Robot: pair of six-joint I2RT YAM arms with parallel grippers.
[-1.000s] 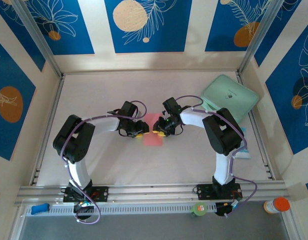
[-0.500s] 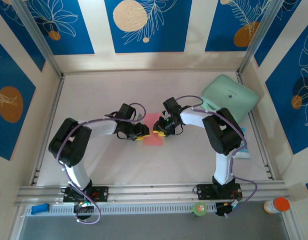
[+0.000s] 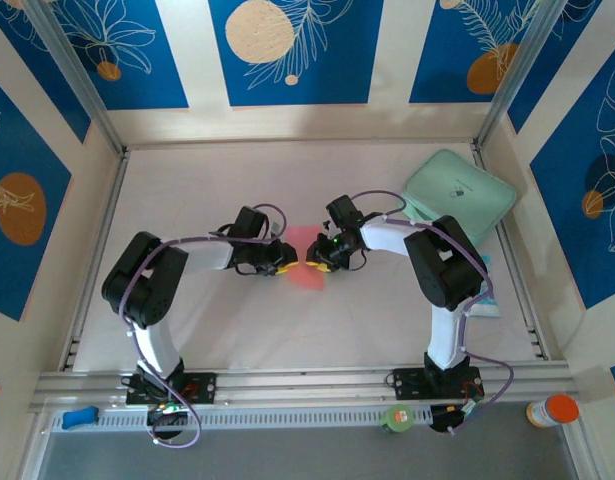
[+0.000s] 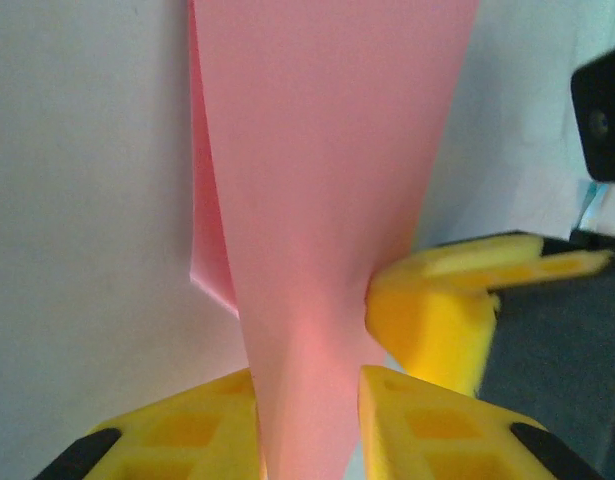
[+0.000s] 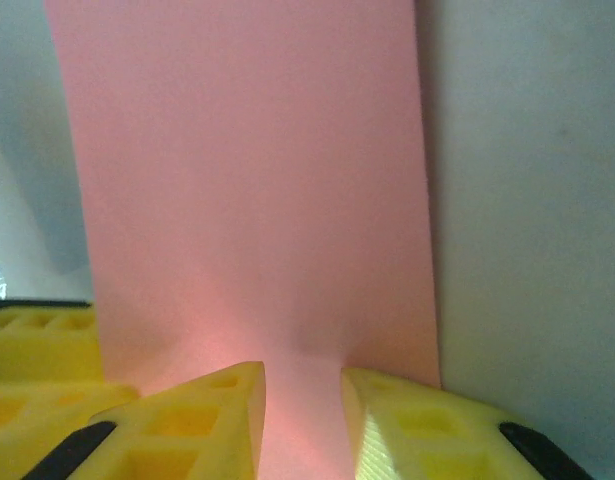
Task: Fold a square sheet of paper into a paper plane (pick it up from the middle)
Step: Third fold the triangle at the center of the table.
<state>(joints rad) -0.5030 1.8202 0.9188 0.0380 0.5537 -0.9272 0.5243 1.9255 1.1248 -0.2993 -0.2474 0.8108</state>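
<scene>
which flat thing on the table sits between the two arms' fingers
The small salmon-pink sheet of paper, centred between both arms' yellow fingers; the bigger mint-green pad lies apart in the far right corner.

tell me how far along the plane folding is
Done: left gripper and right gripper are at the paper. In hand: the left pinches it, a ridge raised off the table; the right's fingers straddle it. To do: every fold after the one in half; nothing dart-shaped yet.
</scene>
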